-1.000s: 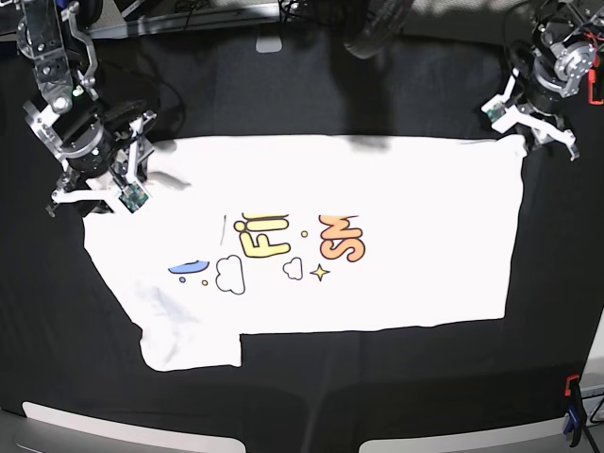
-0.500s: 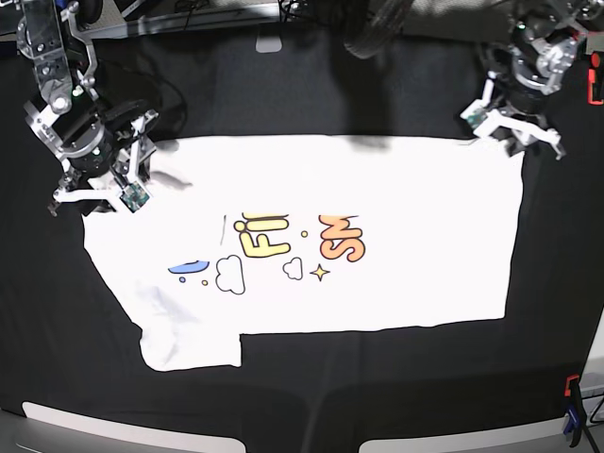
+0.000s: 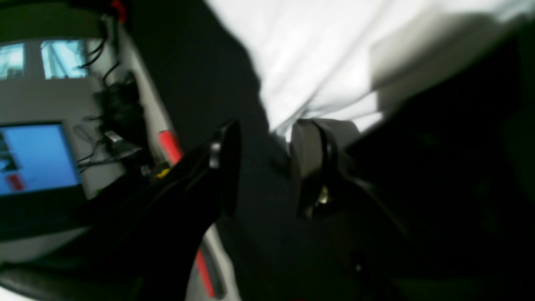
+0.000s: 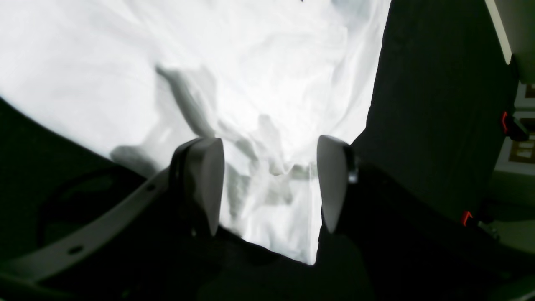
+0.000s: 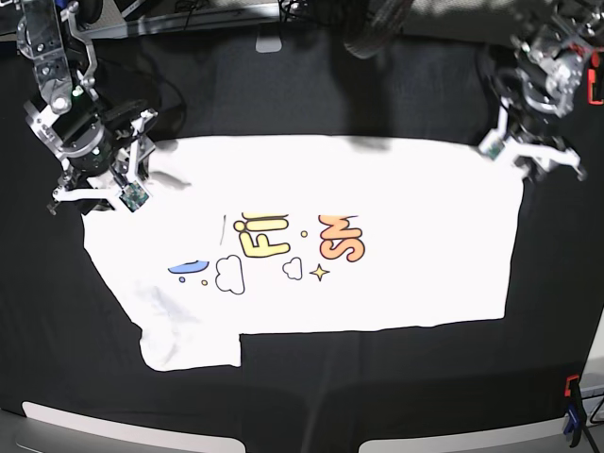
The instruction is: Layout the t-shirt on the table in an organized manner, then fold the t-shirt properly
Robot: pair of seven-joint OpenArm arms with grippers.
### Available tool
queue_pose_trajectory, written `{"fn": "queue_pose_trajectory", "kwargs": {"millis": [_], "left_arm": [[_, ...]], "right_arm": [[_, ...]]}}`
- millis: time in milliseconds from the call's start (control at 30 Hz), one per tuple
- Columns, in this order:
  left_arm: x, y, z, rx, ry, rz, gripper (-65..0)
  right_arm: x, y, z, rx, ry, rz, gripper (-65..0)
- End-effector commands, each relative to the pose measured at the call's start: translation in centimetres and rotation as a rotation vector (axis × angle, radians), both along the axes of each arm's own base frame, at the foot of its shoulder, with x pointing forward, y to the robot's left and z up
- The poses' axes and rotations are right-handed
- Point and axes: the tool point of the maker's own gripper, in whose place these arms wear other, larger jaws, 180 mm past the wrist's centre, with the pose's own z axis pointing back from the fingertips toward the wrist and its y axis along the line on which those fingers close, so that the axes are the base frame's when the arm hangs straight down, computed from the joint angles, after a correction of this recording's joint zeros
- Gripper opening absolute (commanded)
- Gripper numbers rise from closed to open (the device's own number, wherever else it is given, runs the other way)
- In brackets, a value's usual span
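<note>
1. Right hand (image 5: 94,193) at far left, fingers apart, straddling crumpled white cloth at the shirt's far-left corner; grip on it not clear.
2. T-shirt (image 5: 377,208) spread print-up across the middle of the black-draped desk (image 5: 283,85).
3. Left hand (image 5: 528,156) at far right, fingers apart, at the shirt's far-right corner.

Past the desk's edge a lit blue monitor screen (image 3: 35,159) glows, with bright windows (image 3: 46,58) above and tangled black cables (image 3: 119,108) beside it. Surroundings look dim.
</note>
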Motion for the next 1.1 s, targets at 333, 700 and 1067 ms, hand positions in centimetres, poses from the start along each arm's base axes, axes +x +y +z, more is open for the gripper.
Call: {"fn": "queue_pose_trajectory", "kwargs": {"millis": [333,700,1067], "left_arm": [[0.4,1.3,0.2,-0.069,0.036,0.085,-46.0],[2.0,3.1,1.3,-0.003,0.072,0.146,-46.0],[2.1,3.9,1.0,-0.137,0.183,0.24,-46.0]], "right_arm": [[0.6,-0.3,1.1,-0.008,-0.036,0.0,-30.8],[0.6,-0.3,1.1,-0.008,-0.035,0.0,-30.8],[0.6,-0.3,1.1,-0.008,-0.036,0.0,-30.8]]}}
